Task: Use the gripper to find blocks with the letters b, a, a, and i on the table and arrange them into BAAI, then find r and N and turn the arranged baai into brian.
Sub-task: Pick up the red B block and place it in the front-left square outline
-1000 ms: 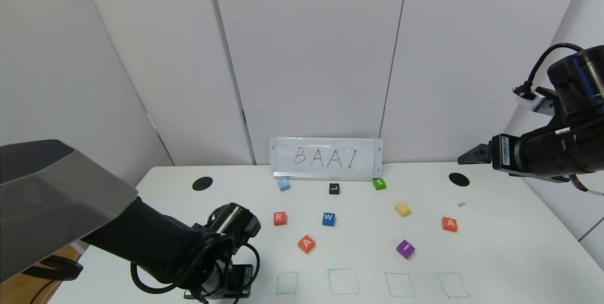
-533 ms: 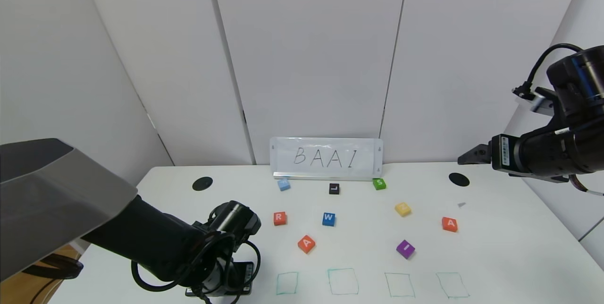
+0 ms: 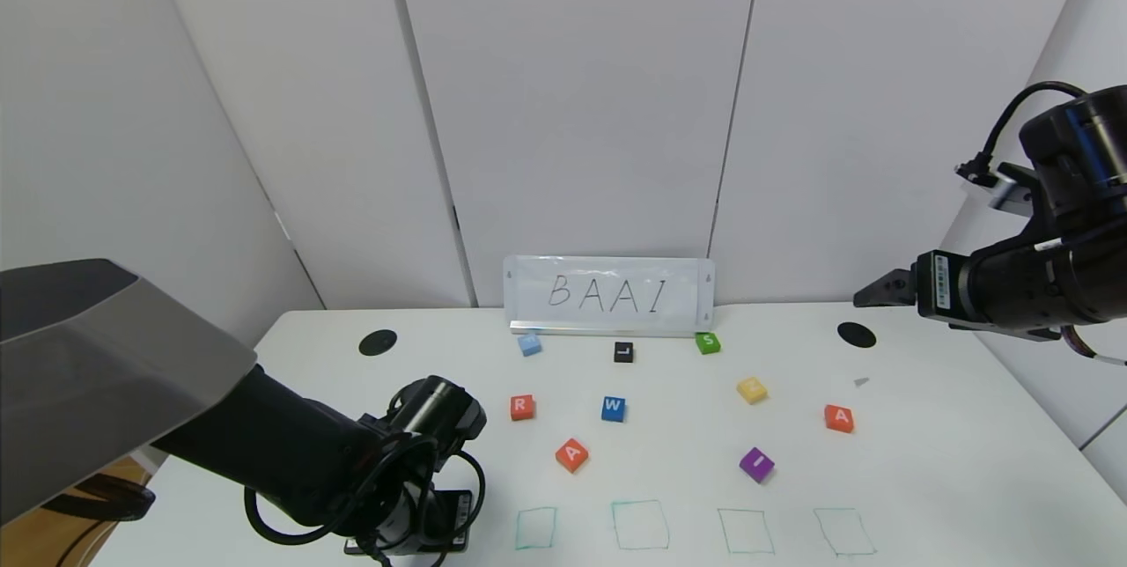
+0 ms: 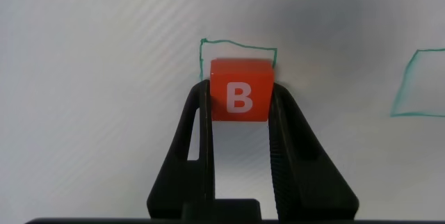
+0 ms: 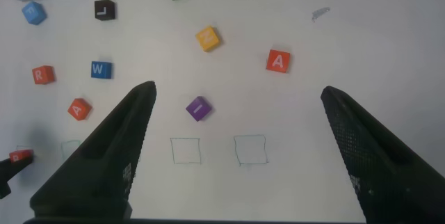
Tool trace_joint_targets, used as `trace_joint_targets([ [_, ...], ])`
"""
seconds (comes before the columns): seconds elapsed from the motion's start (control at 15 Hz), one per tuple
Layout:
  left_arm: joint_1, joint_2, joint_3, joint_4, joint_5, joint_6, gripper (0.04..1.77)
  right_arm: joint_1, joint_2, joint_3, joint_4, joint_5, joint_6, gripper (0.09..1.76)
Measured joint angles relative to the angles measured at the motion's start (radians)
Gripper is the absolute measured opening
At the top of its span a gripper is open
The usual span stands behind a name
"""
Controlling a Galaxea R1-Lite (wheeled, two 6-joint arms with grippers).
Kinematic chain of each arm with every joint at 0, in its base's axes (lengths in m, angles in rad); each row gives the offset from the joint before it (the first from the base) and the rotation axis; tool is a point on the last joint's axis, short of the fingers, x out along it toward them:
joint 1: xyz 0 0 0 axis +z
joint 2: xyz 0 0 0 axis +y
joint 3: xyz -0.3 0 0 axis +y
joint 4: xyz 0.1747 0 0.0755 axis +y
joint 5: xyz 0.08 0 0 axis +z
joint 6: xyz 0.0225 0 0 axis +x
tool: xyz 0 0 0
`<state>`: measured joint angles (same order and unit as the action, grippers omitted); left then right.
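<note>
Head view: the arm hides left tool (image 4: 240,106), B block (image 4: 240,90).

BAAI sign (image 3: 608,295) at back; L (image 3: 623,352), S (image 3: 708,342), W (image 3: 614,408), yellow (image 3: 751,389), lt-blue (image 3: 529,343) cubes nearby.

r (image 3: 521,407) lies left of W block (image 3: 614,408) (nearby).

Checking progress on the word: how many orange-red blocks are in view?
4: the B block between the left gripper fingers, R near W, one A centre-left, one A on the right. None look hidden.
</note>
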<state>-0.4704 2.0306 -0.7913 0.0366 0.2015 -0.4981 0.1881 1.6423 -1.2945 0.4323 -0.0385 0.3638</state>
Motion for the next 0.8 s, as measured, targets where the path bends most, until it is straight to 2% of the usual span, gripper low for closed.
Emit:
trace_joint_targets([
  [0.8,0.003,-0.001,0.007,-0.001,-0.001,0.000,0.51,0.000,0.001,0.003,0.000,0.000,0.000,1.71],
])
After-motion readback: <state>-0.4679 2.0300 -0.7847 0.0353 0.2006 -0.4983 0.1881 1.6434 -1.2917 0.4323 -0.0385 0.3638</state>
